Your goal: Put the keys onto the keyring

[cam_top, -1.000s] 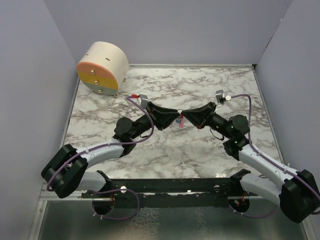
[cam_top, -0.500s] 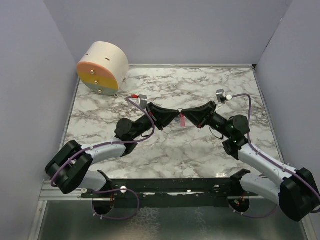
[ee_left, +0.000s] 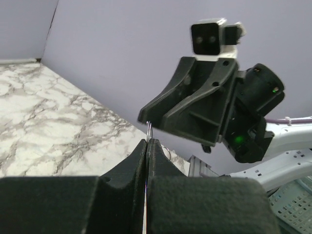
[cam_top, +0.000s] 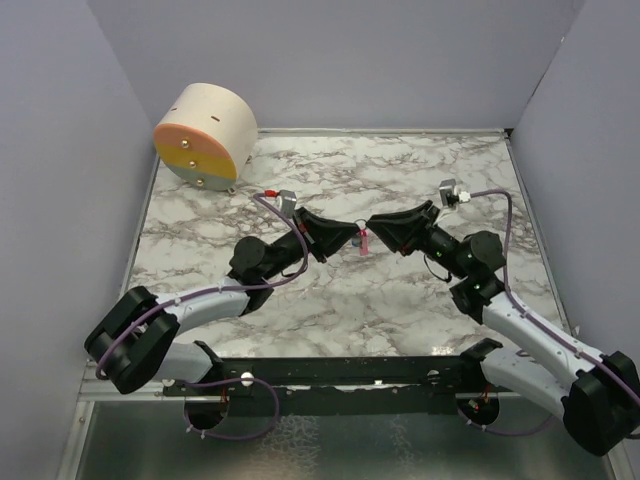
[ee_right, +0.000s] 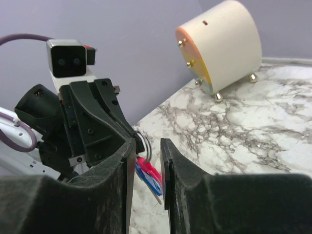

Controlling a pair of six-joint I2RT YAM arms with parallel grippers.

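My left gripper (cam_top: 350, 238) is shut on the thin metal ring of the keyring (ee_left: 149, 130) and holds it above the table's middle. In the right wrist view the ring (ee_right: 146, 145) sticks out of the left gripper's tips, and the pink key (ee_right: 152, 169) and the blue tag (ee_right: 147, 178) hang together below it. The key (cam_top: 363, 243) shows from above as a pink sliver between the two grippers. My right gripper (cam_top: 374, 227) is open, its jaws on either side of the ring and key (ee_right: 147, 146), touching neither. It faces the left gripper (ee_left: 147, 142).
A cream drum (cam_top: 205, 135) with an orange and yellow face lies on its side at the back left corner; it also shows in the right wrist view (ee_right: 222, 44). Purple walls close in the marble table (cam_top: 400, 300) on three sides.
My right gripper has let go and drawn back a little to the right. The key now hangs from the left gripper's hold. The left arm has barely moved.
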